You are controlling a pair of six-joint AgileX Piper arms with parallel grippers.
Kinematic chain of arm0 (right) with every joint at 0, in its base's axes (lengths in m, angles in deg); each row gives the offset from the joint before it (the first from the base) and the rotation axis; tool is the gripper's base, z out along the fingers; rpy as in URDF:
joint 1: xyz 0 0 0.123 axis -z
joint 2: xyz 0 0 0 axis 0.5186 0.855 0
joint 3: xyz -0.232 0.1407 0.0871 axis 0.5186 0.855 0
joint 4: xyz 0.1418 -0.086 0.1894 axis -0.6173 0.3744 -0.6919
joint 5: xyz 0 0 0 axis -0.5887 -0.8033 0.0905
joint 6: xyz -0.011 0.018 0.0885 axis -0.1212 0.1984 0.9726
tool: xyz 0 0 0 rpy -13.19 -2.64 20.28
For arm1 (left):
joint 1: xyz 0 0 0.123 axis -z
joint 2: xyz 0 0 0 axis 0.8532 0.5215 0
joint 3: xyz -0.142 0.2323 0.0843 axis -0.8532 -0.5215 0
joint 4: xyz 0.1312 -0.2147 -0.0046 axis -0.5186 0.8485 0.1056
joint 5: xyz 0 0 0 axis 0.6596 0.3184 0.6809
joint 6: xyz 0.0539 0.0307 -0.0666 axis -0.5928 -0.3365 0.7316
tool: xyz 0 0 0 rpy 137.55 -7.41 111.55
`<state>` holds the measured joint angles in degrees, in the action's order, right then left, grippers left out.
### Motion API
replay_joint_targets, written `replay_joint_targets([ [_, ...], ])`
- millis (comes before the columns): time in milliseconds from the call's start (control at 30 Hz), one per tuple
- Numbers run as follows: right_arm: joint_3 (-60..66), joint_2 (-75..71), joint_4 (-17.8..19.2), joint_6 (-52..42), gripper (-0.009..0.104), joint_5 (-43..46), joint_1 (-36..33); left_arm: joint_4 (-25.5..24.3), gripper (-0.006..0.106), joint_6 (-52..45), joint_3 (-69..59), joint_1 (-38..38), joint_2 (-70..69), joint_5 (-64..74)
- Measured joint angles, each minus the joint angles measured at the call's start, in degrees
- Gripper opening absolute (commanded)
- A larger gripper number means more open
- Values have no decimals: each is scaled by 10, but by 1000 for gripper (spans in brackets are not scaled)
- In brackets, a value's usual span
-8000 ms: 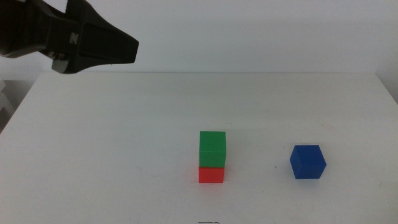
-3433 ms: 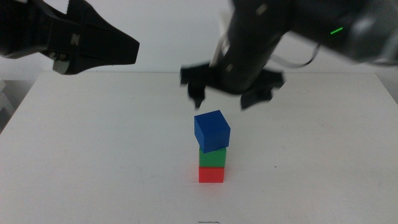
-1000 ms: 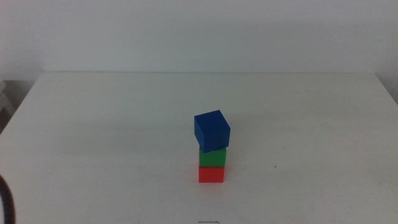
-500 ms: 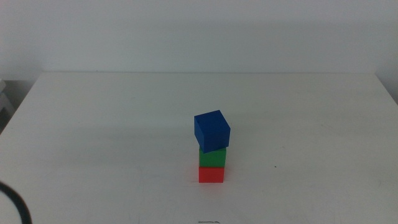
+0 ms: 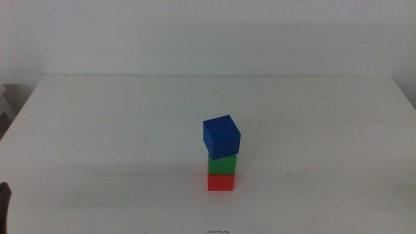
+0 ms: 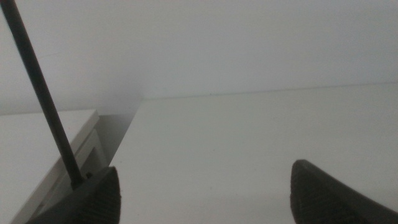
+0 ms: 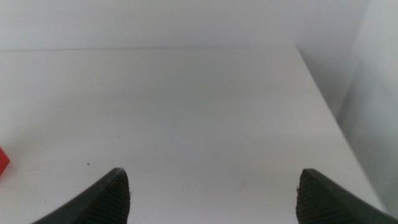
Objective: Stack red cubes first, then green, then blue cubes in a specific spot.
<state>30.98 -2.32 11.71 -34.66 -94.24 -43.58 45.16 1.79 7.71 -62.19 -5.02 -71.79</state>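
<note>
A three-cube tower stands on the white table in the middle view. The red cube (image 5: 221, 182) is at the bottom, the green cube (image 5: 221, 164) sits on it, and the blue cube (image 5: 221, 136) rests on top, turned askew and overhanging a little. No gripper touches the tower. My left gripper (image 6: 205, 186) is open over bare table near the left edge; a dark sliver of that arm (image 5: 5, 201) shows at the bottom left. My right gripper (image 7: 214, 186) is open over bare table, with a corner of the red cube (image 7: 3, 163) at the picture's edge.
The white table (image 5: 117, 130) runs to a pale wall behind. A thin dark cable (image 6: 43, 99) crosses the left wrist view. A white ledge (image 6: 37, 143) lies beside the table's left edge.
The tower has not moved. The dark piece of the left arm at the bottom left of the middle view has shifted left and shows less.
</note>
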Motion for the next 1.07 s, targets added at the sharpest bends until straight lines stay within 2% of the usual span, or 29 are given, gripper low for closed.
replay_joint_targets([
  [100,32,-21,-40,0,85,21,42,0,94,0,-8,0,-5,-13],
  [200,65,-38,-60,0,85,56,69,0,94,0,-18,0,-6,-41],
  [433,145,-82,-53,0,85,201,88,0,94,0,-58,0,-6,-101],
  [533,176,-82,-50,0,85,237,88,0,94,1,-73,0,-6,-102],
  [1067,195,-82,-50,0,85,202,88,0,94,2,-78,0,-51,-97],
])
